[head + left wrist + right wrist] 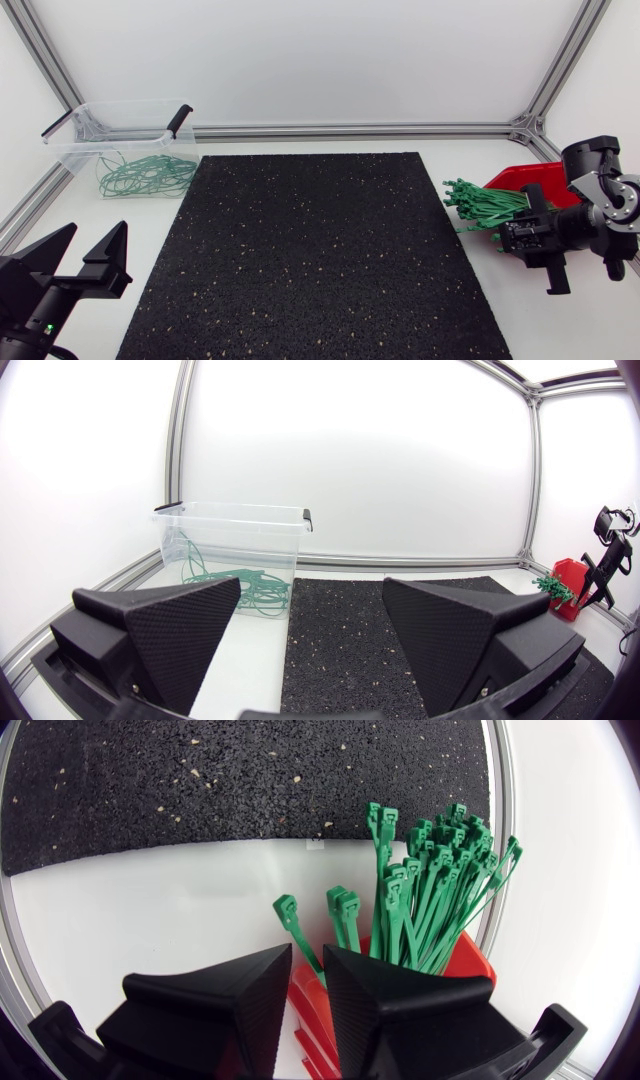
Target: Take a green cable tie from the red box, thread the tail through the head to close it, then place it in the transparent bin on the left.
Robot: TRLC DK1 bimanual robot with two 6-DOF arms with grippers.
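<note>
The right gripper hung over the red box, fingers slightly apart with one green cable tie between them. The left gripper stood wide open, the clear bin ahead of it.

The left arm's matte black claw is seen near the table's front edge, its two wedge fingers spread wide with nothing between them. Well ahead of it a transparent plastic bin is set, with closed green tie loops inside. Beside that claw a black speckled rubber mat is laid. The right arm's black claw is held over a red plastic box, just beside a bundle of straight green cable ties.
</note>
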